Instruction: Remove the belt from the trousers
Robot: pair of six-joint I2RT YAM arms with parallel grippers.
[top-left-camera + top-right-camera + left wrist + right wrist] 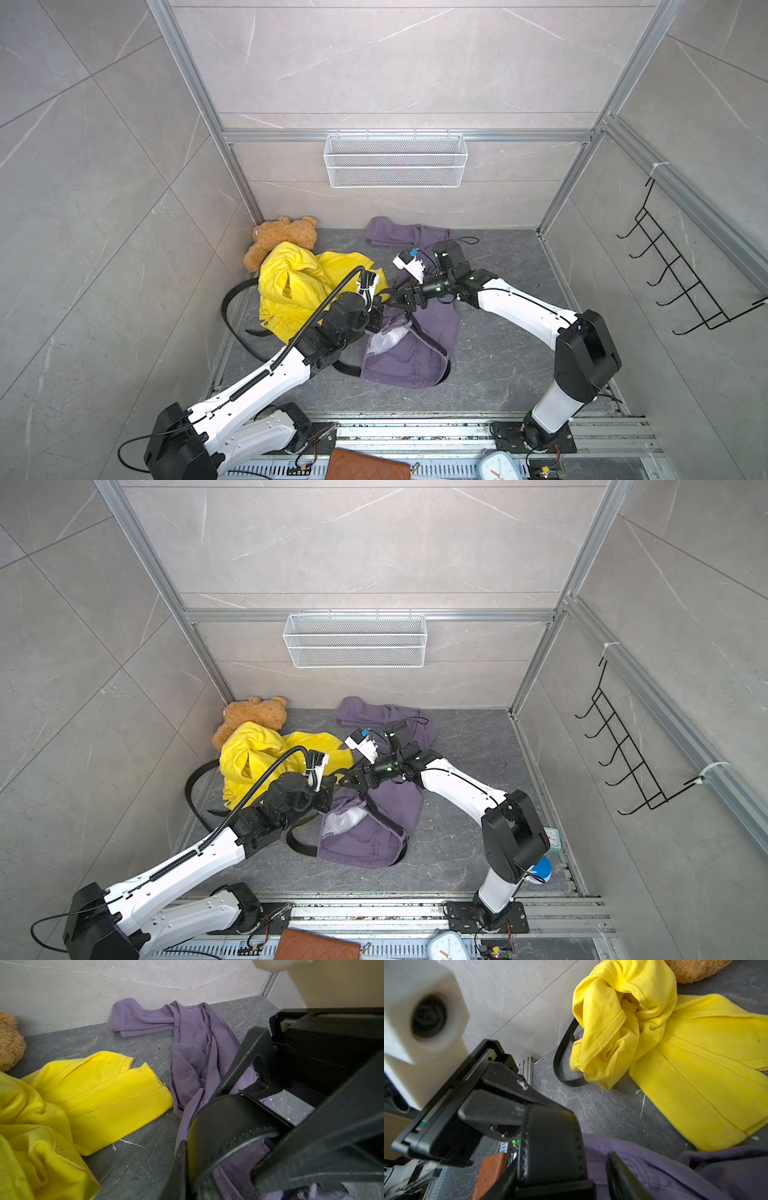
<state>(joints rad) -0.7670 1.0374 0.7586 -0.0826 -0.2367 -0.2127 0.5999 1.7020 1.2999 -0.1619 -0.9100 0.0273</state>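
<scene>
Grey stone floor (498, 353) lay inside a tiled booth. Purple trousers (409, 357) lay in the middle, waist nearest, with a black belt (552, 1142) threaded through it. Just beyond, the left gripper (381, 308) was clamped on the strap. The right gripper (400, 300), jaws apart, sat at the same strap. The belt was likely limp, smooth and slippery, and the trousers light, so pinch the flat strap near a loop.

Black belt (218, 1122), purple trousers (415, 361), yellow garment (291, 282)
</scene>
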